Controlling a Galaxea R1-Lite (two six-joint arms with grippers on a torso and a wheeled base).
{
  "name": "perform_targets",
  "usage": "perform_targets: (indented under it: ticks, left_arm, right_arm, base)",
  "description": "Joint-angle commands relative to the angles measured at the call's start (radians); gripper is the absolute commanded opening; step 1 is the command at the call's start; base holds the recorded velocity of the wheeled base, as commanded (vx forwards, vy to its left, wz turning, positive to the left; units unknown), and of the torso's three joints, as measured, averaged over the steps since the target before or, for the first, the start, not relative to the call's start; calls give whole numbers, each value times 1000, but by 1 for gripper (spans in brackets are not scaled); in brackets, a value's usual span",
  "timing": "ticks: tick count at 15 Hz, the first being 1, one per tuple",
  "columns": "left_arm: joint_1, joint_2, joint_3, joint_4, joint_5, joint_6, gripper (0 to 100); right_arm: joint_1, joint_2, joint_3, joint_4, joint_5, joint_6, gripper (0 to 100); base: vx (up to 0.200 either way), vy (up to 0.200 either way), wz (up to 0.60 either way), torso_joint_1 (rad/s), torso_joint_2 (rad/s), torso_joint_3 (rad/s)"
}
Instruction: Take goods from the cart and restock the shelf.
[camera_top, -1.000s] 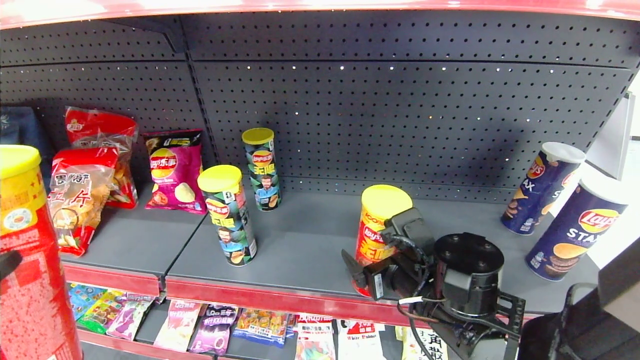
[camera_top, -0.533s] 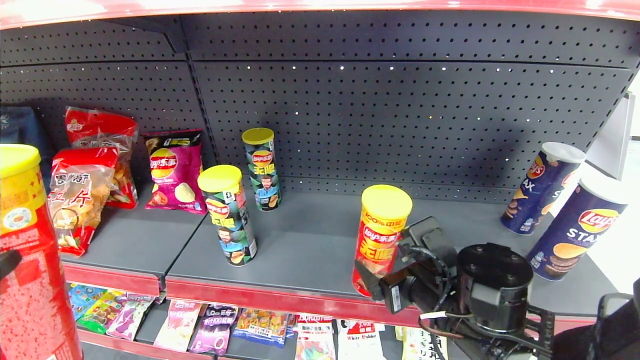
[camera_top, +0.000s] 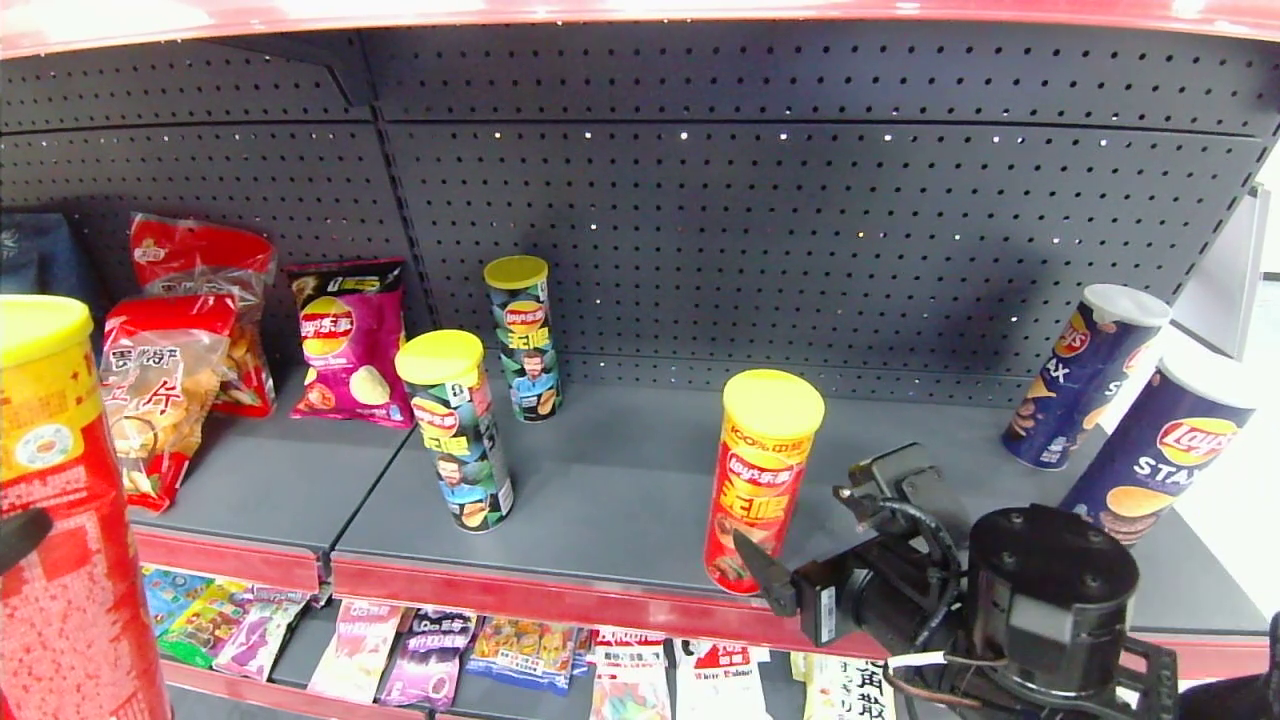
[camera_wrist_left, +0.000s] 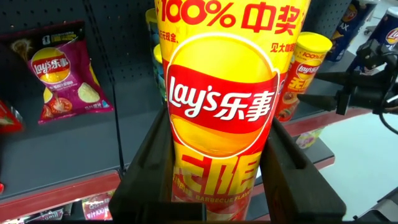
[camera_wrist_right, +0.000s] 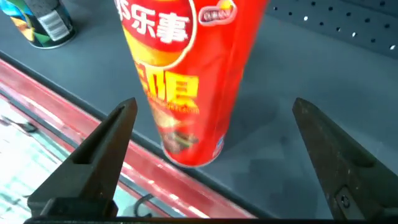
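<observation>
A red chip can with a yellow lid (camera_top: 762, 480) stands upright near the front edge of the grey shelf (camera_top: 620, 500). My right gripper (camera_top: 785, 580) hangs open just in front of it and to its right, off the shelf edge. In the right wrist view the can (camera_wrist_right: 186, 81) stands beyond the spread fingers, clear of both, with the gripper (camera_wrist_right: 214, 109) empty. My left gripper (camera_wrist_left: 221, 168) is shut on a second red and yellow can (camera_wrist_left: 221, 112), held upright at the far left (camera_top: 50, 520).
Two green cans with yellow lids (camera_top: 458, 430) (camera_top: 522, 335) stand left of the placed can. Two blue cans (camera_top: 1085, 375) (camera_top: 1150, 460) stand at the right end. Snack bags (camera_top: 350, 340) (camera_top: 165, 400) fill the left bay. Bare shelf lies between the red and blue cans. Packets (camera_top: 520, 650) line the lower shelf.
My right gripper has drawn back from the red can, rightward and toward me, leaving it standing on the shelf. The can in my left gripper has barely moved.
</observation>
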Motion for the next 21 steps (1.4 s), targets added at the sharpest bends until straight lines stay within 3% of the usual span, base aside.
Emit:
perform_targets:
  ticks: [1, 9, 14, 17, 21]
  left_arm:
    - [0, 10, 3, 0, -1, 0, 0]
    - [0, 18, -2, 0, -3, 0, 0]
    - [0, 7, -11, 0, -1, 2, 0]
    - [0, 6, -20, 0, -1, 8, 0]
    - [0, -13, -22, 0, -3, 6, 0]
  right_arm:
    - [1, -47, 35, 0, 0, 13, 100]
    - [-31, -292, 138, 9, -15, 20, 100]
    - [-99, -495, 179, 18, -24, -87, 100]
    - [-177, -611, 125, 130, -15, -133, 100]
    - [-298, -837, 13, 546, -1, -142, 100]
  base:
    - [0, 0, 0, 0, 0, 0]
    - [0, 0, 0, 0, 0, 0]
    - [0, 0, 0, 0, 0, 0]
    - [0, 0, 0, 0, 0, 0]
    - [0, 0, 0, 0, 0, 0]
